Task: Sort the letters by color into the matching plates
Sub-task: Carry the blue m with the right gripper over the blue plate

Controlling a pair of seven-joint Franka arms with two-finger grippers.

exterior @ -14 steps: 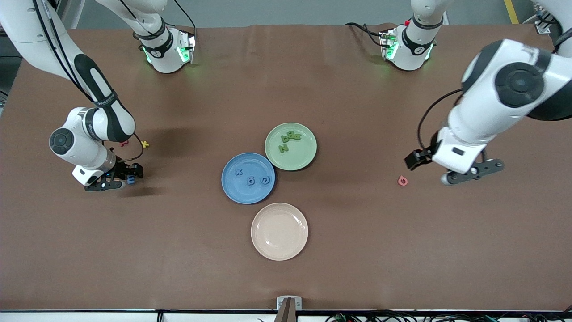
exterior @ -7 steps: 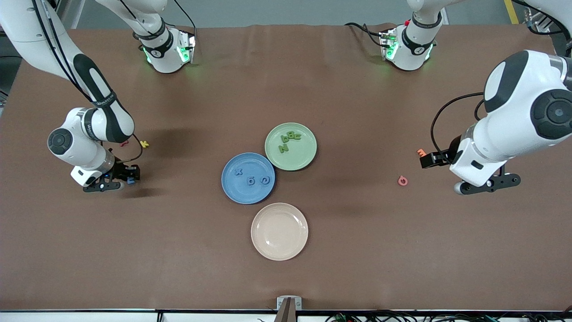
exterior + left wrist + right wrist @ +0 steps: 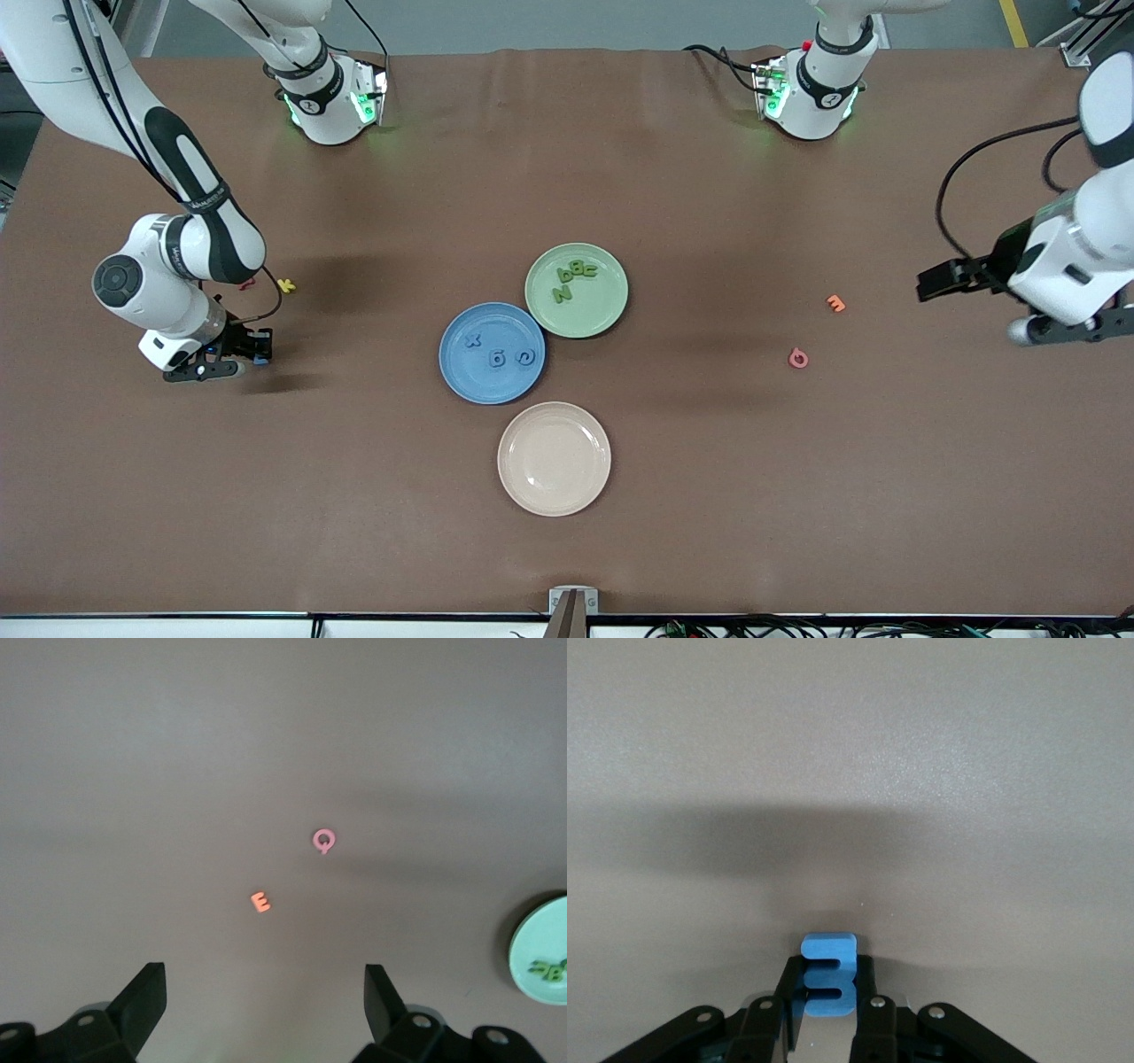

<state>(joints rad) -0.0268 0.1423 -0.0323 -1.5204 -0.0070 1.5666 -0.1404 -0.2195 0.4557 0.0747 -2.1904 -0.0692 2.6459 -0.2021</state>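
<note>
Clamping a blue letter (image 3: 828, 976) between its fingers, the right gripper (image 3: 252, 347) sits low at the right arm's end of the table, with bare brown table (image 3: 354, 496) between it and the plates. Just beside that arm's wrist lie a yellow letter (image 3: 285, 285) and a red letter (image 3: 247, 283), partly hidden by the arm. At mid-table the blue plate (image 3: 461, 377) holds three blue letters (image 3: 498, 357), and the green plate (image 3: 602, 310), touching its rim and farther from the front camera, holds four green letters (image 3: 574, 276) bunched together. A cream plate (image 3: 554, 458) lies nearer the camera, just beside the blue one, with nothing on it. The left gripper (image 3: 266, 1005) hangs with its fingers wide apart and holding nothing, over the table at the left arm's end. An orange letter (image 3: 834, 303) and a pink letter (image 3: 798, 358) lie between it and the plates, well apart from both
</note>
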